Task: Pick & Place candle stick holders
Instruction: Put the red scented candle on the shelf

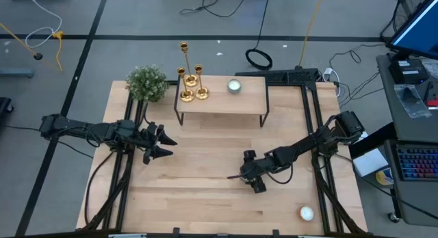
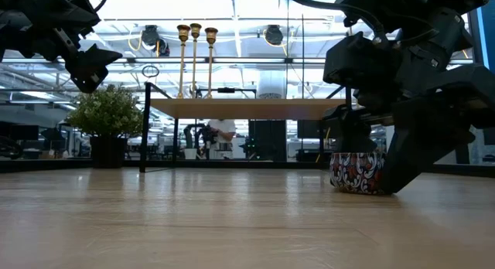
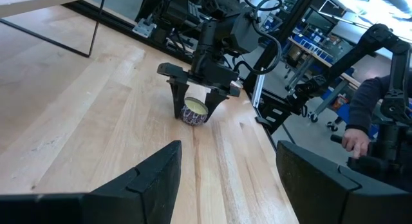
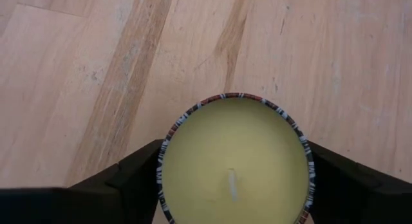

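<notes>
The three candlesticks (image 1: pixel 190 81) stand close together at the left end of a small raised shelf (image 1: pixel 246 101) at the far side of the worktop (image 1: pixel 205 190), beside a little potted plant (image 1: pixel 146 83) that sits just left of the shelf; a pale round candle (image 1: pixel 234 86) sits on the shelf to their right. In the low view the gold stems rise above the shelf top, upright and untouched. So the candlesticks look already placed, or not yet picked; which of the two the pictures cannot settle. The right claw (image 3: pixel 195 103) is down at the worktop's middle right, its fingers straddling a small candle tin (image 4: pixel 235 161) with a patterned wall and yellow wax. The fingers sit against or just beside the tin's sides, and whether they have clenched on it I cannot tell; the tin rests on the wood. The left claw (image 1: pixel 163 142) hangs above the worktop at the left, released and holding nothing, pointing toward the right arm. Another small white round thing (image 1: pixel 306 213) lies near the right front corner. A person's sleeve and hand (image 3: pixel 359 130) show beyond the worktop. My guess is that the step in hand concerns the tin, not the candlesticks.
</notes>
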